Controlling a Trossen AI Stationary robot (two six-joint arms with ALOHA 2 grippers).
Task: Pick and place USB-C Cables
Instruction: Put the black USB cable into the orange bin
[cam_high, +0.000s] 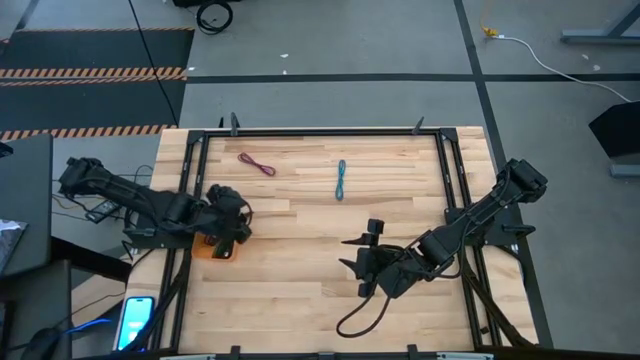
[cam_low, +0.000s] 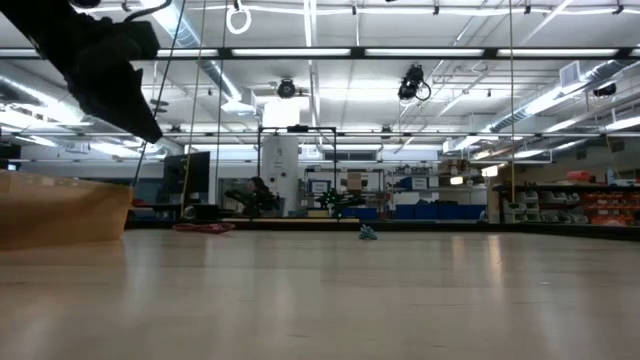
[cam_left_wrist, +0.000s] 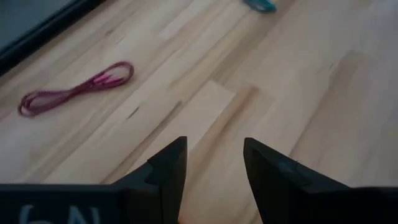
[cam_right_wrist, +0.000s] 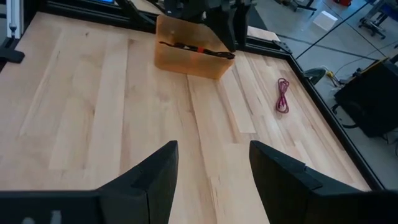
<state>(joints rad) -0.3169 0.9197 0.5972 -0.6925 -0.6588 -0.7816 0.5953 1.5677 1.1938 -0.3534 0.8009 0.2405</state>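
Observation:
A maroon cable (cam_high: 257, 164) lies flat on the wooden table at the far left, and also shows as the maroon cable (cam_left_wrist: 74, 92). To its right lies a teal cable (cam_high: 341, 178). An orange bin (cam_right_wrist: 189, 59) at the table's left edge holds a black cable with a red tie (cam_right_wrist: 198, 50). My left gripper (cam_high: 238, 228) hangs open above the bin, fingers (cam_left_wrist: 168, 168) pointing toward the maroon cable with nothing between them. My right gripper (cam_high: 358, 255) stands open over the table's middle near part, nothing between its fingers (cam_right_wrist: 158, 171).
A black frame (cam_high: 320, 132) runs around the tabletop. A loop of black cord (cam_high: 360, 315) hangs from the right arm near the front edge. A phone (cam_high: 135, 318) lies on the table at the lower left. Bare wood lies between the two grippers.

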